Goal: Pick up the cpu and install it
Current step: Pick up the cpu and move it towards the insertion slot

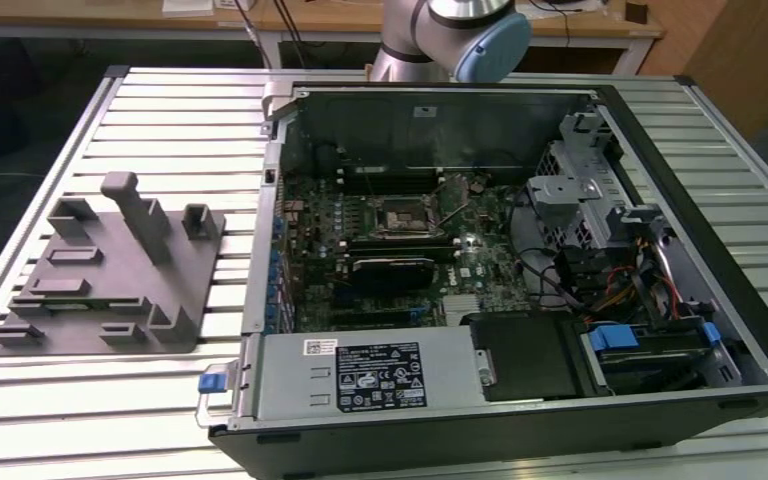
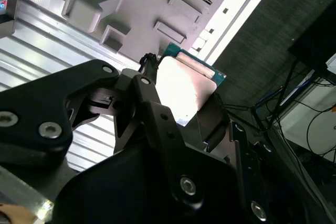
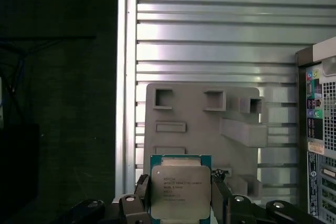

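Observation:
The cpu (image 3: 181, 190) is a small flat square chip with a silvery-grey top and a green rim, and my gripper (image 3: 181, 208) is shut on it. In both wrist views the black fingers (image 2: 152, 103) press on two opposite edges of the cpu (image 2: 184, 87), holding it in the air above the slatted table. The grey fixture (image 3: 199, 119) lies below and beyond the chip. In the exterior view, that fixture (image 1: 104, 290) sits on the table at the left. The square socket frame (image 1: 398, 213) on the motherboard is inside the open computer case (image 1: 518, 390).
The arm's base joints (image 1: 451, 35) rise behind the case at the far edge. The case holds drive bays, cables (image 1: 624, 290) and a power supply (image 1: 357, 375). The slatted metal table (image 1: 157, 120) ends close to the fixture, with dark floor (image 3: 52, 103) beyond.

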You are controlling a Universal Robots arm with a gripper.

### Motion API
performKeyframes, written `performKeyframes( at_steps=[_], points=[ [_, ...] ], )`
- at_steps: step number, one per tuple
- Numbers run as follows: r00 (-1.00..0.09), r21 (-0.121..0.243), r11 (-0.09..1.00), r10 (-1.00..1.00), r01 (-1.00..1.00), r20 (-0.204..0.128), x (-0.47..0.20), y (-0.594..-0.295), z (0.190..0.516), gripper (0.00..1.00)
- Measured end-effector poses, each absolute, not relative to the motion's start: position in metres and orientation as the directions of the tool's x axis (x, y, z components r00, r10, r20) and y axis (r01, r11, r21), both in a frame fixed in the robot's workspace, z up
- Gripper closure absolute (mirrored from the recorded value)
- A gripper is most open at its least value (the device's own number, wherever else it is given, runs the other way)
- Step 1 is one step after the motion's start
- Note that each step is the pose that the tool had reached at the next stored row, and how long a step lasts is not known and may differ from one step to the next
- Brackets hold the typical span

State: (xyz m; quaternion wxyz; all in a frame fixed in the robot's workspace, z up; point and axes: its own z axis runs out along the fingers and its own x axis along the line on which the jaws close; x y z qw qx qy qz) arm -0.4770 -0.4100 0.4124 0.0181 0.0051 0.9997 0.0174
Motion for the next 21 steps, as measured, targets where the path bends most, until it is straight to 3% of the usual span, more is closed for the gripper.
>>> performKeyframes(
  at_steps=[21],
  points=[
    [-0.999,0.035,0.999,0.011,0.01,-0.036,-0.466,-0.41,0.416,0.45]
  ],
)
